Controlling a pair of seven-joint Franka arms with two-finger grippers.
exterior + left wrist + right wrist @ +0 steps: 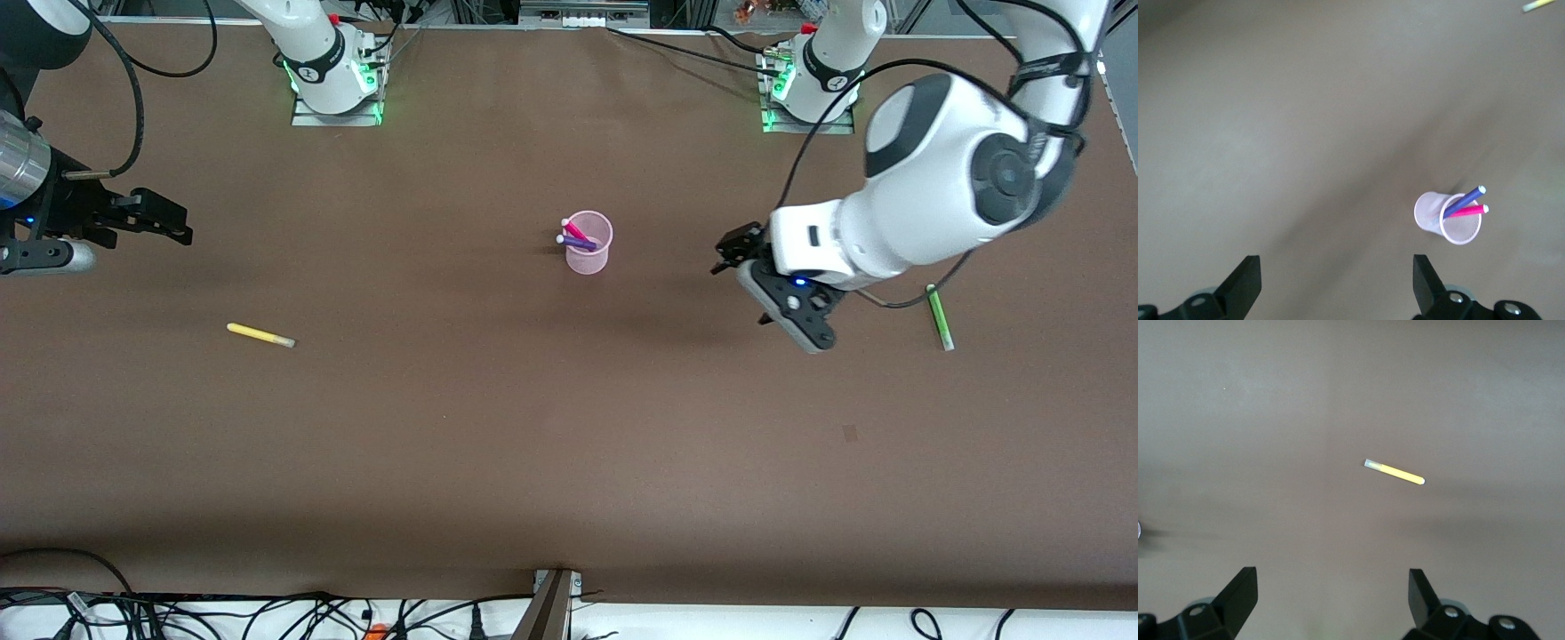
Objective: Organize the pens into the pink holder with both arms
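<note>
The pink holder [588,243] stands upright mid-table with the magenta pen [576,231] and the purple pen [578,241] leaning in it. It also shows in the left wrist view [1448,218]. The yellow pen [260,335] lies flat toward the right arm's end, seen in the right wrist view [1394,472]. The green pen [939,317] lies flat toward the left arm's end. My left gripper [733,252] is open and empty above the table between the holder and the green pen. My right gripper [164,220] is open and empty, up above the table at the right arm's end.
The brown table [533,444] stretches wide around the pens. Both arm bases [333,76] stand along the edge farthest from the front camera. Cables lie along the table's near edge.
</note>
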